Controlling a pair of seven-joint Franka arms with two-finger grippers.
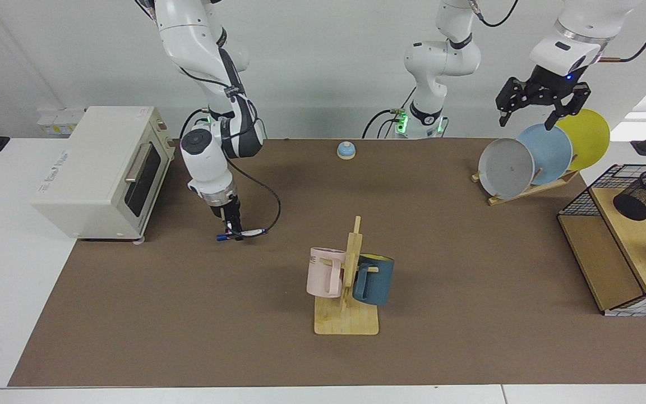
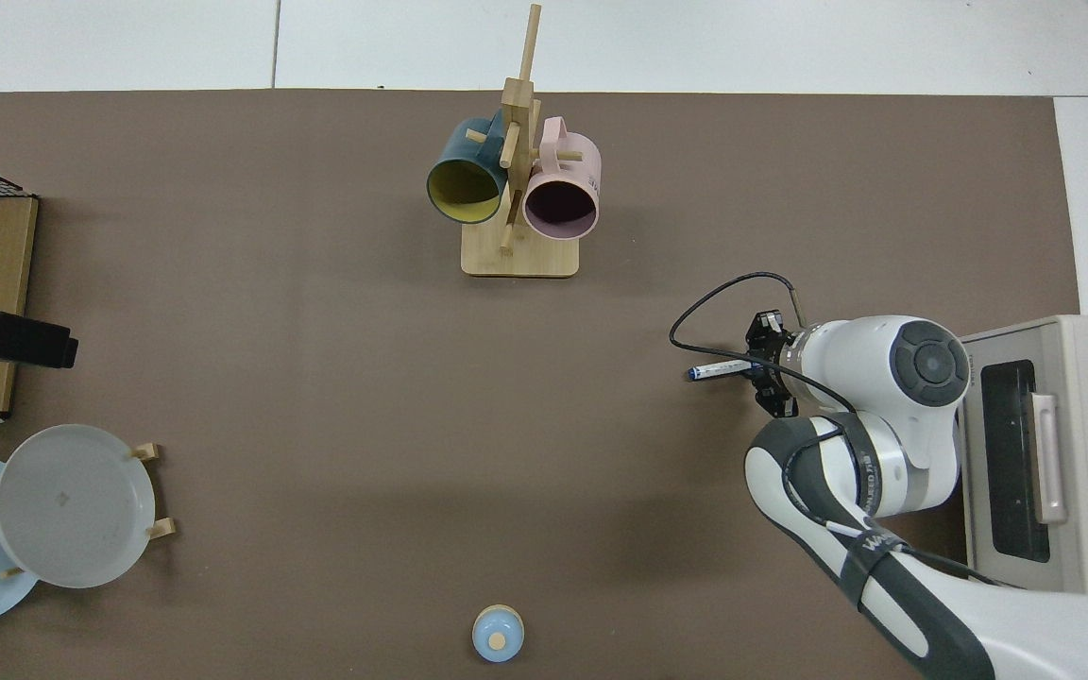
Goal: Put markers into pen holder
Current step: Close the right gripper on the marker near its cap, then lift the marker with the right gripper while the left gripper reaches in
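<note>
A slim marker (image 1: 253,232) with a white barrel and blue ends lies nearly level on the brown mat, in front of the toaster oven. My right gripper (image 1: 235,233) points down and is shut on its middle. From above, the marker (image 2: 719,368) sticks out sideways from that right gripper (image 2: 763,370). The pen holder (image 1: 645,193), a black mesh cup, sits tilted on the wooden floor of the wire basket at the far right. My left gripper (image 1: 541,106) waits open, high above the plates. The top view does not show the pen holder.
A white toaster oven (image 1: 104,171) stands beside the right arm. A wooden mug tree (image 1: 348,280) carrying a pink and a blue mug is mid-table. A plate rack (image 1: 530,157) with three plates, a small blue bell (image 1: 346,150) and the wire basket (image 1: 581,205) line the far and right side.
</note>
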